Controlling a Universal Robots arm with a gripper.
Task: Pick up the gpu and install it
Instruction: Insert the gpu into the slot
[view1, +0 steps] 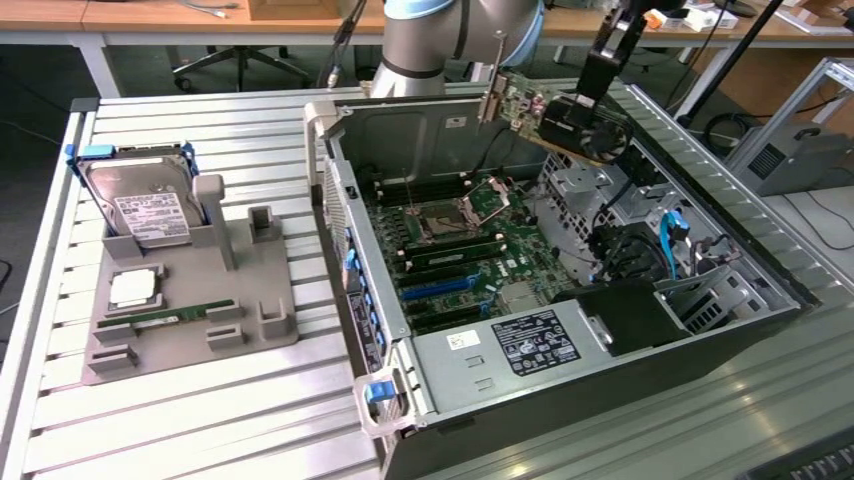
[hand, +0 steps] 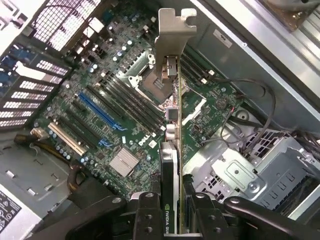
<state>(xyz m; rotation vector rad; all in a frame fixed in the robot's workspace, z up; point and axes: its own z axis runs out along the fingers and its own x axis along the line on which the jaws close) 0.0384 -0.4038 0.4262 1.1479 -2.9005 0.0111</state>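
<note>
- Our fingers (hand: 148, 212) are clamped on the gpu (hand: 171, 125), one on each face;
- the gpu hangs edge-on in the air over the open computer case (view1: 400, 125), bracket end away from the fingers, apart from the motherboard (hand: 100, 115) below;
- beyond, on the worktop (view1: 200, 420), we see a grey tray (view1: 254, 290) holding a hard drive (view1: 144, 205).

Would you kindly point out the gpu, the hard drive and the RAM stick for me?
gpu (view1: 577, 118), exterior view, on its dark fan face.
hard drive (view1: 144, 215), exterior view, on its white label.
RAM stick (view1: 174, 316), exterior view, on the middle of its green board.
</note>
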